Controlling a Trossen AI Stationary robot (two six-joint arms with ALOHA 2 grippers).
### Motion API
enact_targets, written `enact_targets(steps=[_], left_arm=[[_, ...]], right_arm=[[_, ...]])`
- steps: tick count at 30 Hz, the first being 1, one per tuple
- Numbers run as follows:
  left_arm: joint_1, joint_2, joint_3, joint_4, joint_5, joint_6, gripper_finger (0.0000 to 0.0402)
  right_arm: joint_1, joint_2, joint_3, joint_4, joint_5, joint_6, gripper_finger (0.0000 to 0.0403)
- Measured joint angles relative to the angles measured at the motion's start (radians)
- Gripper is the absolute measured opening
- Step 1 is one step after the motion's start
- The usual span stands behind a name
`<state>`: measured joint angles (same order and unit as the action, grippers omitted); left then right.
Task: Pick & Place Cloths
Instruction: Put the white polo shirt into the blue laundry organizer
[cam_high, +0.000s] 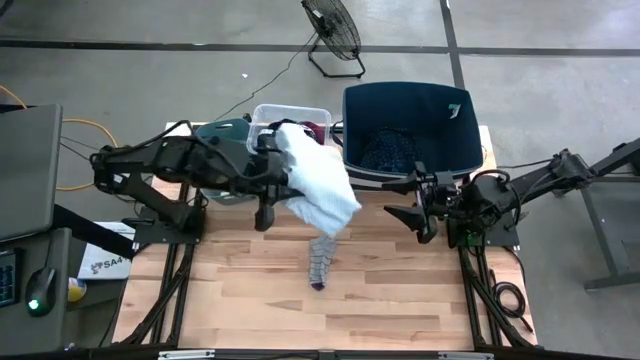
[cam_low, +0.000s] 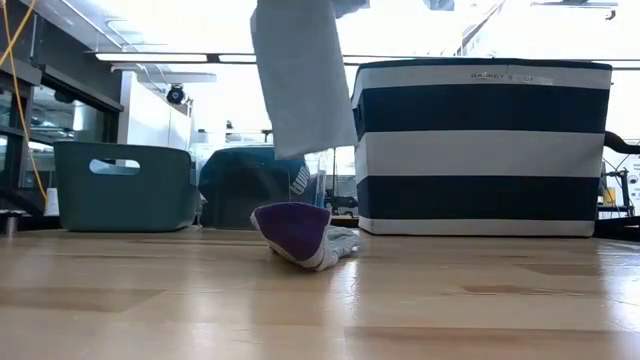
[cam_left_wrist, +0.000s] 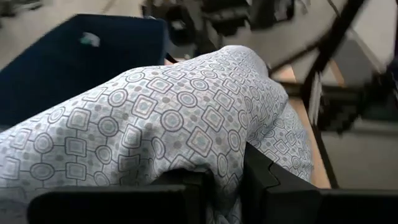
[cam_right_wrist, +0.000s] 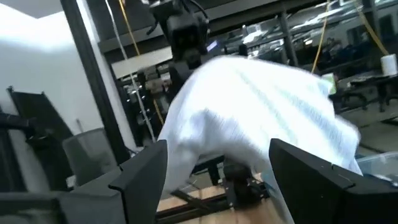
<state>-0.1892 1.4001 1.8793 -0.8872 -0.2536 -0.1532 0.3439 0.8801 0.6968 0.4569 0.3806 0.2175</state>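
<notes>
Left gripper (cam_high: 268, 190): we find its fingers clamped on the pale patterned cloth (cam_high: 318, 185), lifted above the table (cam_high: 250, 300) before the clear bin (cam_high: 290, 116). Right gripper (cam_high: 420, 210): fingers spread, empty, beside the navy bin (cam_high: 462, 150).

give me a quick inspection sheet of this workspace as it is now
surface: wooden table, bare at the front
job's things: large pale patterned cloth hangs lifted off the table; a purple-toed sock lies on the wood below it; dark dotted fabric sits in the striped navy bin
clutter: teal bin and clear bin at the back edge
grippers: left gripper shut on the pale cloth; right gripper open, empty, beside the cloth
cables: yellow cable on the floor at left; black cable runs to the fan
surroundings: concrete floor, laptop and mouse on a side desk
</notes>
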Motion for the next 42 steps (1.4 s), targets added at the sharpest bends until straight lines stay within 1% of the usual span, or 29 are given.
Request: enact_targets(steps=[7,11,13,17,23,24,26,28,32,34,36,42], left_arm=[[0.081,0.025,0.000,-0.101,0.237,0.143,0.0043],[0.112,0.036,0.001,-0.194,0.334,0.215,0.0043],[0.121,0.043,0.008,-0.254,0.365,0.239,0.0043],[0.124,0.085,0.074,-0.408,0.380,0.255,0.0043],[0.101,0.202,0.256,-0.696,0.377,0.220,0.0043],[0.096,0.215,0.278,-0.693,0.392,0.218,0.0043],[0.079,0.223,0.308,-0.674,0.454,0.219,0.0043],[0.060,0.242,0.347,-0.687,0.479,0.219,0.0043],[0.036,0.268,0.382,-0.672,0.541,0.149,0.0043],[0.020,0.278,0.386,-0.674,0.536,0.137,0.0043],[0.007,0.290,0.385,-0.687,0.522,0.115,0.0043],[-0.017,0.349,0.381,-0.683,0.527,0.076,0.0043]], right_arm=[[0.000,0.028,0.000,0.099,0.065,-0.057,0.0272],[-0.006,0.028,0.000,0.099,0.065,-0.136,0.0272],[-0.018,0.028,0.000,0.089,0.061,-0.161,0.0272],[-0.053,0.037,0.000,0.043,0.059,-0.158,0.0272],[-0.088,0.112,0.001,0.050,0.002,-0.110,0.0272],[-0.092,0.128,0.001,0.049,-0.002,-0.108,0.0272],[-0.092,0.162,0.001,0.053,-0.016,-0.106,0.0272],[-0.094,0.190,0.001,0.057,-0.018,-0.107,0.0272],[-0.098,0.239,0.001,0.081,-0.047,-0.112,0.0272],[-0.105,0.256,0.001,0.103,-0.078,-0.120,0.0272],[-0.117,0.267,0.001,0.123,-0.129,-0.138,0.0272],[-0.176,0.270,0.001,0.140,-0.279,-0.148,0.0272]])
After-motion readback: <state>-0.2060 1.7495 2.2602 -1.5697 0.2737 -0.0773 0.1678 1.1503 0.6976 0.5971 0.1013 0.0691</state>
